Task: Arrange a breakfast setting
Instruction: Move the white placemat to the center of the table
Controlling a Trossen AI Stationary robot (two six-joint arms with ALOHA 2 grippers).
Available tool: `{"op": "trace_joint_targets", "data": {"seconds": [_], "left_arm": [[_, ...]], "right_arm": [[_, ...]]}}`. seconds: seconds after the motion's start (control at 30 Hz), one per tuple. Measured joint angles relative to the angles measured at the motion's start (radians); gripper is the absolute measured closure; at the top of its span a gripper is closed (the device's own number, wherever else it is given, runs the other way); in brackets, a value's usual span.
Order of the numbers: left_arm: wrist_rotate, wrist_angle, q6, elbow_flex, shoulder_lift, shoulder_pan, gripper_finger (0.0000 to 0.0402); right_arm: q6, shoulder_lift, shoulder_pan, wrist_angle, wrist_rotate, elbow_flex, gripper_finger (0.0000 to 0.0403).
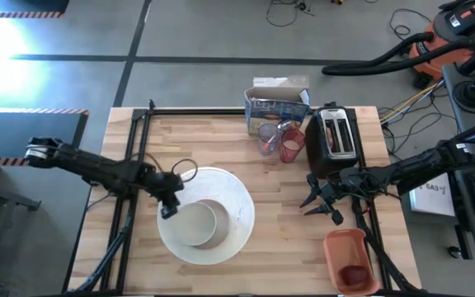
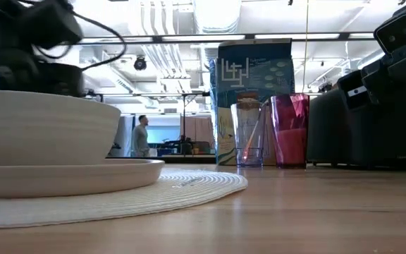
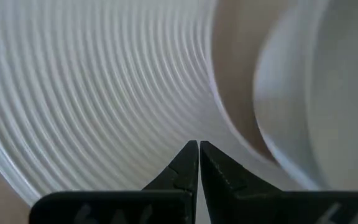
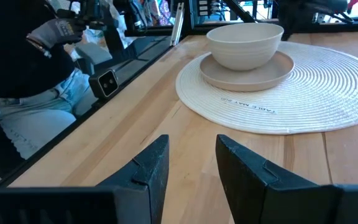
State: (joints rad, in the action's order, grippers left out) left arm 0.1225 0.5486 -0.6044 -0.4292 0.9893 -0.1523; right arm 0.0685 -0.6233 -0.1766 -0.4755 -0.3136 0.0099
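Bowl (image 4: 244,42), plain off-white, round, upright on matching plate (image 4: 247,74), ribbed mat (image 4: 328,93)

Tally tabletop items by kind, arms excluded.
Placemat: 1
Plate: 1
Bowl: 1
Cups, one clear, one pink: 2
Cereal box: 1
Toaster: 1
Orange tray: 1
Total: 8
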Motion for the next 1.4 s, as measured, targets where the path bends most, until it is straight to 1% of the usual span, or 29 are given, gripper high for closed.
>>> {"op": "trace_joint_targets", "data": {"seconds": [0.13,0.3,0.5,0.63,0.77,0.87,1.03,1.2,1.4], "left_arm": [[0.0,0.037,-0.105,0.01,-0.012,-0.125,0.0401],[-0.002,0.015,-0.214,0.022,0.046,-0.257,0.0401],[-0.005,-0.081,-0.267,0.006,0.154,-0.345,0.0401],[-0.009,-0.117,-0.24,-0.042,0.258,-0.375,0.0402],[-0.012,-0.13,-0.171,-0.089,0.361,-0.379,0.0402],[-0.021,-0.128,-0.104,-0.126,0.412,-0.377,0.0402],[-0.054,-0.122,-0.003,-0.163,0.446,-0.345,0.0402],[-0.088,-0.135,0.086,-0.184,0.469,-0.276,0.0402],[-0.099,-0.173,0.221,-0.226,0.513,-0.198,0.0402]], "right_arm": [[0.001,0.0,0.0,0.0,0.0,0.0,0.028],[0.0,0.0,0.0,0.0,0.0,0.0,0.028],[0.0,0.0,0.0,0.0,0.0,0.0,0.028],[-0.001,0.0,0.0,0.0,0.0,0.0,0.028],[-0.001,0.0,0.0,0.0,0.0,0.0,0.028],[0.001,0.0,0.0,0.0,0.0,0.0,0.028],[0.001,0.0,0.0,0.0,0.0,0.0,0.028],[0.0,0.0,0.0,0.0,0.0,0.0,0.028],[0.0,0.0,0.0,0.0,0.0,0.0,0.028]]}}
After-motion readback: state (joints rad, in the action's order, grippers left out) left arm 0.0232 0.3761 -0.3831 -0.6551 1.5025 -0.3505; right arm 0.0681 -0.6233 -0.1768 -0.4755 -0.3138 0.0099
